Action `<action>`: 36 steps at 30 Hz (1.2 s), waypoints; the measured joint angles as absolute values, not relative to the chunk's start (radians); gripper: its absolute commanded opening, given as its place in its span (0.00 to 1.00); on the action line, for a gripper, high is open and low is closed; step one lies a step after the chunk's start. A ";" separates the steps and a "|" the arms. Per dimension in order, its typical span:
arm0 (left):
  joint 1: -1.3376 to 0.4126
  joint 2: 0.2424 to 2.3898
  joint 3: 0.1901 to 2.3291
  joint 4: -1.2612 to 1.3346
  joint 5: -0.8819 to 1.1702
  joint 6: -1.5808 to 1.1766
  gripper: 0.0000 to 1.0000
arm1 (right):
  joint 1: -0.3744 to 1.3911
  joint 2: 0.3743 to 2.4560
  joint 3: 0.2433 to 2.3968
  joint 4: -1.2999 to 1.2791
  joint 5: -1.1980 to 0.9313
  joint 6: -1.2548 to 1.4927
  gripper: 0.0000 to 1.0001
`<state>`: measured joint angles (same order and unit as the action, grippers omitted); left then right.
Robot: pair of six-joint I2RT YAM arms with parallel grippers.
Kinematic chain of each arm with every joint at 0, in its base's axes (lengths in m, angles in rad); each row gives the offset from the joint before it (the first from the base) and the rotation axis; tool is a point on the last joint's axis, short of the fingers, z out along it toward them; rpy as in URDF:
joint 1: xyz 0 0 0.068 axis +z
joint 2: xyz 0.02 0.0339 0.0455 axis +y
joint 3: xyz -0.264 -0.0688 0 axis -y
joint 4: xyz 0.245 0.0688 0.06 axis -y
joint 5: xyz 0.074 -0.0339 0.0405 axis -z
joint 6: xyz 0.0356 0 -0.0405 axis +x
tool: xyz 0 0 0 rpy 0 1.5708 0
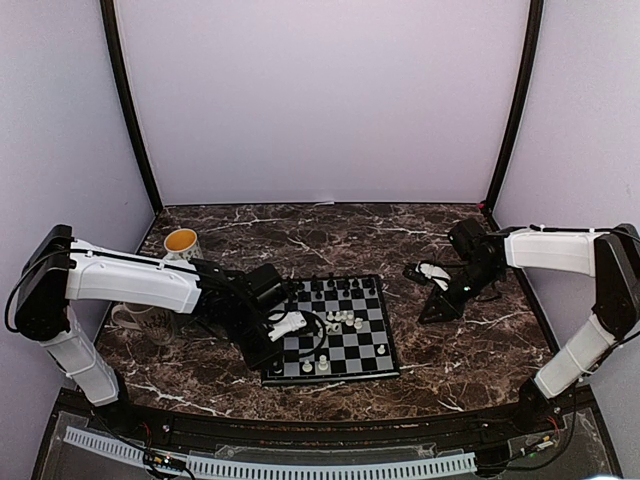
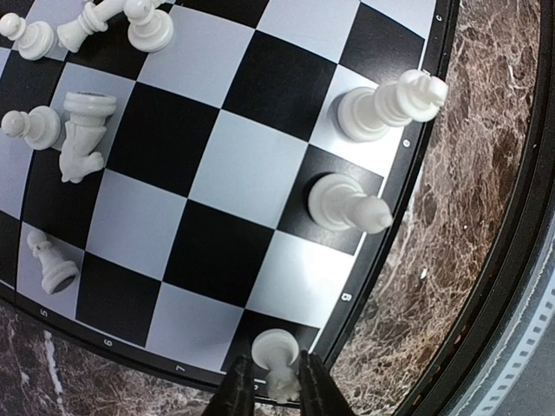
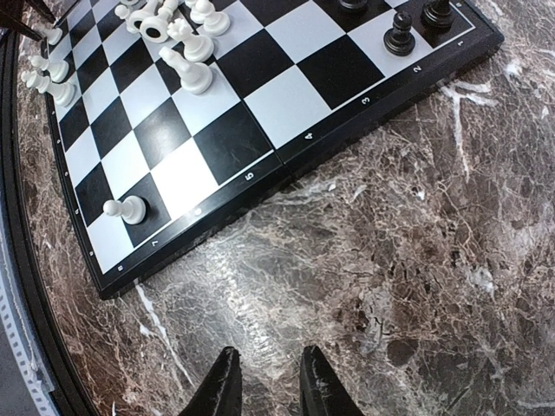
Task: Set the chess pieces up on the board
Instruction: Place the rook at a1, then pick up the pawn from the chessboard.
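Black pieces (image 1: 345,288) are standing ranked along the far side of the board (image 1: 340,377); white is barely getting started, its heap (image 1: 342,320) lying mid-board.
Only the left wrist view is showing the left gripper (image 2: 277,394) straddling a white piece (image 2: 277,364) on a corner square, clamping or releasing, impossible to tell; the right gripper (image 3: 269,386) is hovering off-board, slightly parted, empty.

My left arm (image 1: 130,285) reaches in low, wrist pitched down. The left tool (image 2: 276,383) is nearly closed, can't tell if it's clamping. My right arm (image 1: 555,250) is folded inward, right tool (image 3: 267,386) aimed down, jaws slightly apart.
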<state>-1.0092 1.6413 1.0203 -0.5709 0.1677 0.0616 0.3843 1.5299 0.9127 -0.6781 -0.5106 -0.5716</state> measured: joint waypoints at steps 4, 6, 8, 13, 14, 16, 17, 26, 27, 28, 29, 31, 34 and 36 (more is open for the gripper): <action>-1.011 1.641 1.020 -0.570 0.163 0.056 0.15 | 0.385 1.530 0.913 -0.678 -0.511 -0.572 0.24; -1.013 1.641 1.020 -0.570 0.163 0.055 0.13 | 0.387 1.532 0.913 -0.678 -0.510 -0.572 0.24; -1.013 1.641 1.020 -0.571 0.164 0.055 0.12 | 0.389 1.536 0.915 -0.679 -0.508 -0.572 0.24; -1.013 1.638 1.018 -0.572 0.164 0.049 0.13 | 0.393 1.539 0.919 -0.680 -0.503 -0.572 0.24; -1.013 1.636 1.015 -0.572 0.164 0.048 0.14 | 0.393 1.539 0.919 -0.681 -0.503 -0.572 0.24; -1.013 1.633 1.011 -0.573 0.164 0.045 0.16 | 0.394 1.539 0.919 -0.681 -0.502 -0.572 0.24; -1.013 1.633 1.011 -0.573 0.164 0.044 0.19 | 0.395 1.539 0.919 -0.681 -0.501 -0.572 0.24; -1.013 1.632 1.011 -0.575 0.154 0.034 0.37 | 0.400 1.544 0.920 -0.682 -0.500 -0.572 0.24; -1.013 1.630 1.011 -0.579 0.150 0.031 0.37 | 0.400 1.544 0.920 -0.682 -0.500 -0.572 0.24; -1.013 1.626 1.013 -0.584 0.146 0.030 0.38 | 0.400 1.544 0.920 -0.682 -0.500 -0.572 0.24; -1.013 1.618 1.015 -0.590 0.138 0.026 0.40 | 0.400 1.544 0.920 -0.682 -0.500 -0.572 0.24; -1.013 1.591 1.025 -0.600 0.121 0.020 0.43 | 0.400 1.544 0.920 -0.682 -0.500 -0.572 0.24; -1.013 1.526 1.039 -0.596 0.078 0.004 0.48 | 0.400 1.544 0.920 -0.682 -0.499 -0.572 0.24; -1.007 1.498 1.063 -0.598 0.028 -0.024 0.48 | 0.400 1.544 0.920 -0.682 -0.499 -0.572 0.24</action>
<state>-1.0069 1.4979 1.0634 -0.5976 0.0277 -0.0242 0.4004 1.5440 0.9199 -0.6823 -0.4992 -0.5724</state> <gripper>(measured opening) 0.472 0.243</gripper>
